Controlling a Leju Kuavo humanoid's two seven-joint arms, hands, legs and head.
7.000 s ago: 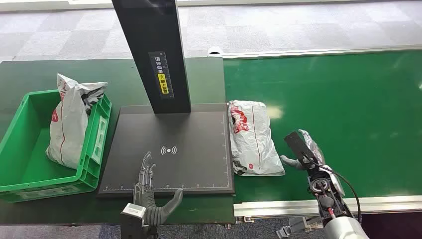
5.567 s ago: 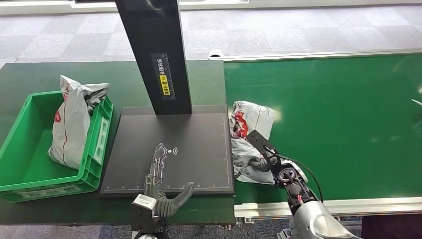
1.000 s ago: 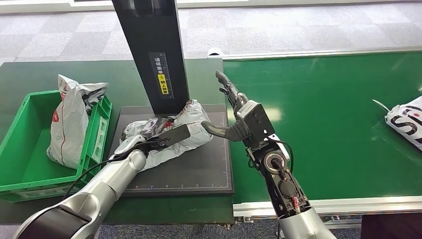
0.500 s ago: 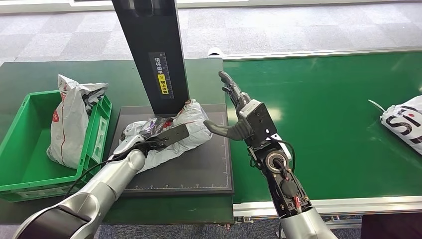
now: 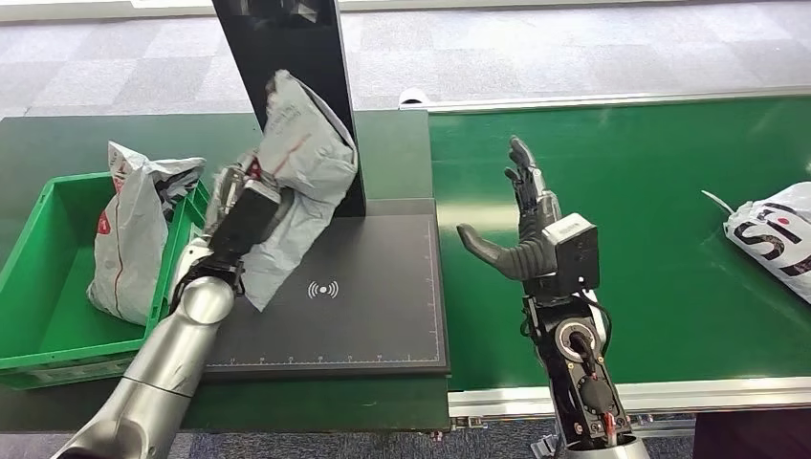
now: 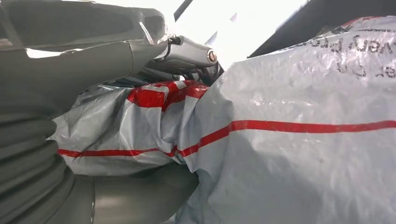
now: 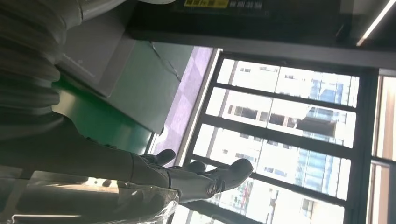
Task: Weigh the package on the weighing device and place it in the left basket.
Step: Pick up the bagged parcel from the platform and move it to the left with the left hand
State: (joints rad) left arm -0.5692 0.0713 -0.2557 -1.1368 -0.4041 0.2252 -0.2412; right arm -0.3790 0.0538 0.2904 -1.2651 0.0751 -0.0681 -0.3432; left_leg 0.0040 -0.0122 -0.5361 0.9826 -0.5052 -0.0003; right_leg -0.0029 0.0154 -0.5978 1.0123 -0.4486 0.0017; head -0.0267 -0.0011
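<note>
Above the counter's left part, the left hand (image 5: 239,210) grips the package (image 5: 296,163) — lifted off the scale (image 5: 363,306); the right hand (image 5: 531,239) stays open, empty.

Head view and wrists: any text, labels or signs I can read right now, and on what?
Scale platform: white wireless-wave symbol, no words.
Held package: dark print along its edge, too blurred to read.
Package on the belt: large dark letters, cut off, unreadable.
Package in the green basket: red mark, illegible.
</note>
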